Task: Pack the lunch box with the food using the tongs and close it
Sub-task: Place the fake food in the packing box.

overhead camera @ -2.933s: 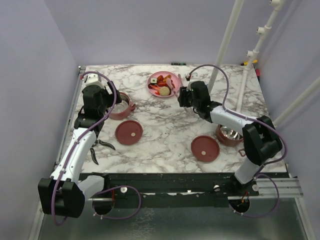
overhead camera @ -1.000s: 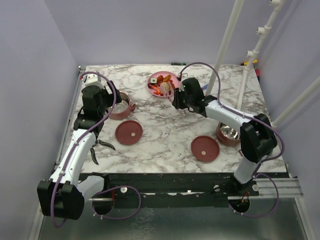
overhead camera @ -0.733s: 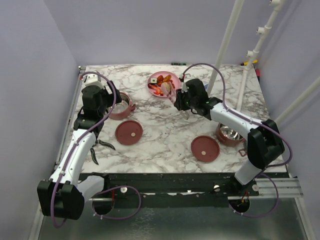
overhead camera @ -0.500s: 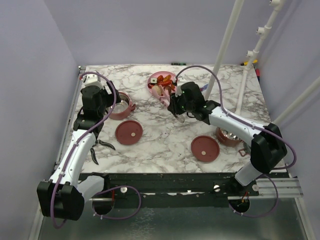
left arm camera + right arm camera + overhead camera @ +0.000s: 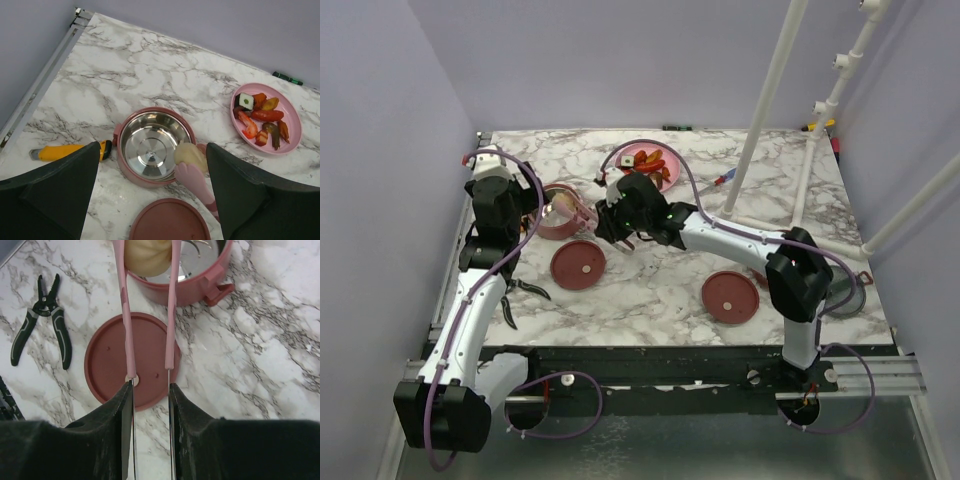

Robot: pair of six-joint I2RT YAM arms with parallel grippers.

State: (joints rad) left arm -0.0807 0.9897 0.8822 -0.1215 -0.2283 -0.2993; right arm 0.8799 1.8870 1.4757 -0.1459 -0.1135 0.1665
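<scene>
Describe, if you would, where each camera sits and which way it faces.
Top external: above and behind the arms, looking down on the marble table; both arms show.
Left wrist: on the left arm, looking down at the steel-lined bowl and pink plate; the open left gripper frames it.
Right wrist: on the right arm, looking along the tongs; the right gripper holds them.
Shared: both wrist views show the bowl, the cream ball in the tongs, a maroon lid.

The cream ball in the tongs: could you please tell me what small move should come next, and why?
Probably ease the right gripper forward a little before loosening it. The tongs pinch the ball right over the bowl's rim, not its middle, so letting go now might drop it outside.
</scene>
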